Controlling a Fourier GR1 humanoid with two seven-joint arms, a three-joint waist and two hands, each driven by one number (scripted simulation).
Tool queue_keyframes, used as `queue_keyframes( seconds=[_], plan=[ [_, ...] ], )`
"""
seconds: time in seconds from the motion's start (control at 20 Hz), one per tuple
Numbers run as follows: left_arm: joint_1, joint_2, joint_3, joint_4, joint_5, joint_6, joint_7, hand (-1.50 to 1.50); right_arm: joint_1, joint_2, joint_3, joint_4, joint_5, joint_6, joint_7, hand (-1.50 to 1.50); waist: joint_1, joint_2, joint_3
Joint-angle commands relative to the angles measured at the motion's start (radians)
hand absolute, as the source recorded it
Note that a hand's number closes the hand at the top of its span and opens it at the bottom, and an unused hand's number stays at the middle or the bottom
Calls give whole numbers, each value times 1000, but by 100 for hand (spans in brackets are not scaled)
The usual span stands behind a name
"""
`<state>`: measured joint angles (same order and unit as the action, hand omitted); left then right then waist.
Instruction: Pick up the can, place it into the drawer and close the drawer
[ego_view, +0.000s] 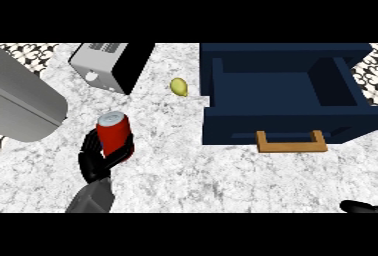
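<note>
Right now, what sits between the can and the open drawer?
In the head view, only a small yellow-green fruit lies up in that gap; otherwise bare counter separates the can and drawer.

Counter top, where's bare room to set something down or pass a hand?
Bare marble runs along the front, between the left hand gripping the red can and the open navy drawer's tan handle. Tighter: the gap between silver toaster and drawer, holding a small yellow fruit.
</note>
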<state>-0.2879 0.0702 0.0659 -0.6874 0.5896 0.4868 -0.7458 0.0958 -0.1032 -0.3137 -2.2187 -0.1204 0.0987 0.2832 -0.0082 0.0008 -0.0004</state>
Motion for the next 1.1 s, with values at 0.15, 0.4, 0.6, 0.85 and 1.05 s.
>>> queue_keyframes(
  seconds=[0.15,0.4,0.6,0.85,1.05],
  plan=[
    [-169,69,-228,77,-145,-282,160,150,-23,16,41,21,11,6,-19,-150,-41,12,-1],
    [-256,68,-182,145,-123,-436,131,150,-48,-8,-1,39,23,-20,6,-150,-8,4,-1],
    [-346,66,-189,100,-150,-399,237,150,0,-3,-15,-22,4,-7,12,-150,-4,-1,0],
    [-365,27,-236,-47,-204,-305,344,150,-2,-15,-40,-60,-8,-17,57,-150,4,-3,1],
    [-346,5,-284,-216,-238,-250,463,150,31,60,53,-41,113,-30,-40,-150,13,-5,1]
  ],
)
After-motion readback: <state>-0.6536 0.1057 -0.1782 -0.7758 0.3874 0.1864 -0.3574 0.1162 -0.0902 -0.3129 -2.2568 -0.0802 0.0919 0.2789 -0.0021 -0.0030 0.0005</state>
